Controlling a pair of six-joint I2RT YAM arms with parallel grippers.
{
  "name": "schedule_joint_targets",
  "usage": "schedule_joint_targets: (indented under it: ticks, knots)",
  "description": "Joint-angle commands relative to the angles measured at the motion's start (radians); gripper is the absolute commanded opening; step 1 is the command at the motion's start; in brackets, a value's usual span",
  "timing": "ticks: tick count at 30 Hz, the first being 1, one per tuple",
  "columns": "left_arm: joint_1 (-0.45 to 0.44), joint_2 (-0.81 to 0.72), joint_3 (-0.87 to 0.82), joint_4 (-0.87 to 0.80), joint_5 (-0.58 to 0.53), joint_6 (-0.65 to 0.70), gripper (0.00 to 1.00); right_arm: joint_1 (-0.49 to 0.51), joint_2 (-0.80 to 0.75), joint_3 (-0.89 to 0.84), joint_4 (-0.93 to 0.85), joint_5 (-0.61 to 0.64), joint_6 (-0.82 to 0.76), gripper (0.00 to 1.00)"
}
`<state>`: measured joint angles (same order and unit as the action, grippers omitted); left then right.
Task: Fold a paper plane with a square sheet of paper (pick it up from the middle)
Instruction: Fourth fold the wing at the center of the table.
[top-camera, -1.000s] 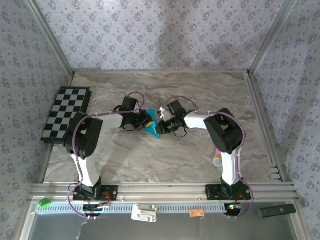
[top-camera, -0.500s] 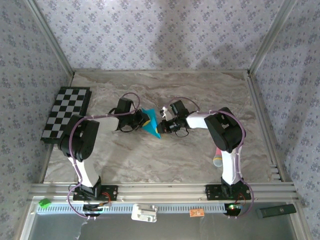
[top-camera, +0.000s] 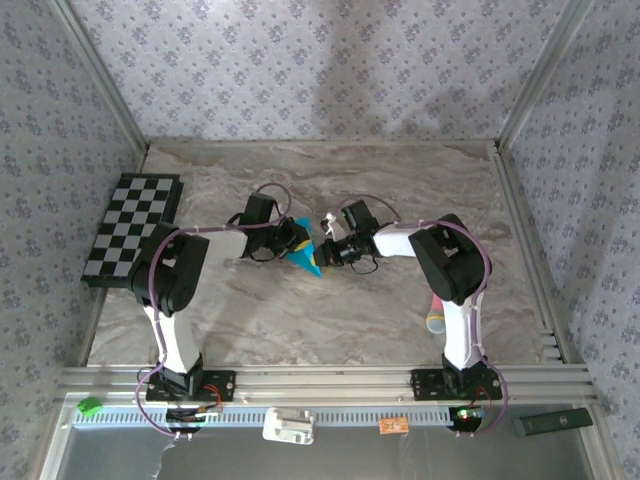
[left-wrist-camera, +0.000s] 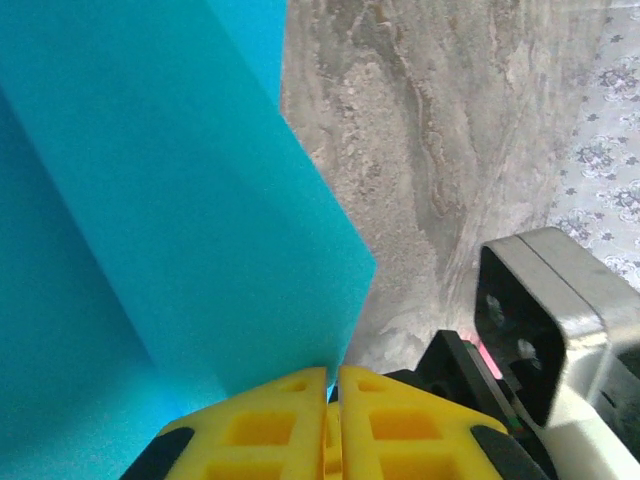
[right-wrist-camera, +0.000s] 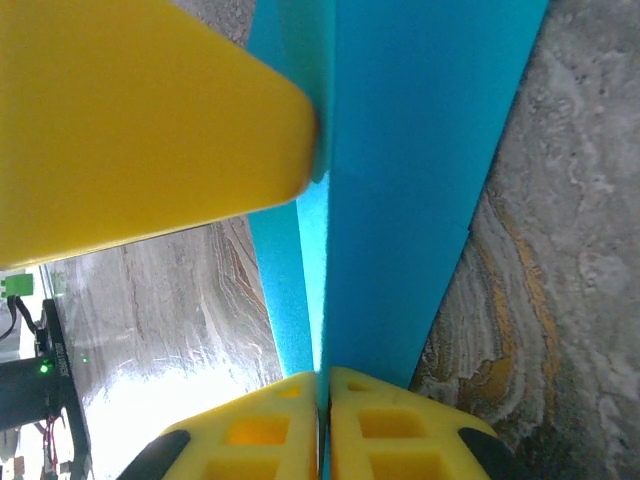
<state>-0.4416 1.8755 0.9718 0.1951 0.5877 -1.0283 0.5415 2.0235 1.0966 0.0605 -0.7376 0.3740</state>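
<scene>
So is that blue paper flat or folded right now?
Folded: the blue paper is a narrow pointed wedge, and the wrist views show overlapping layers meeting along a crease.

My two arms share one build: white lower links rising from black base plates (top-camera: 190, 383), with glossy black joint housings above. A thin lilac cable loops along the left arm (top-camera: 168, 280), and another runs along the right arm (top-camera: 455, 265). The left hand (left-wrist-camera: 332, 385) has bright yellow moulded fingers with square recesses and black corner patches. The right hand (right-wrist-camera: 323, 385) has the same yellow fingers, and a pale grey boxy camera housing (left-wrist-camera: 560, 320) with a dark lens opening sits on its wrist.
</scene>
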Motion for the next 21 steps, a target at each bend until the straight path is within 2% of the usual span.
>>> schedule_joint_targets:
  ticks: [1, 10, 21]
  knots:
    - [-0.003, 0.026, 0.027, -0.023, 0.012, 0.025, 0.11, -0.026, 0.037, -0.027, -0.058, 0.063, 0.003, 0.14]
    - [-0.003, 0.045, 0.046, -0.03, 0.012, 0.027, 0.11, -0.034, 0.022, -0.027, -0.074, 0.049, 0.019, 0.18]
    - [-0.003, 0.057, 0.057, -0.036, 0.016, 0.03, 0.11, -0.035, 0.034, -0.023, -0.11, 0.075, 0.028, 0.13]
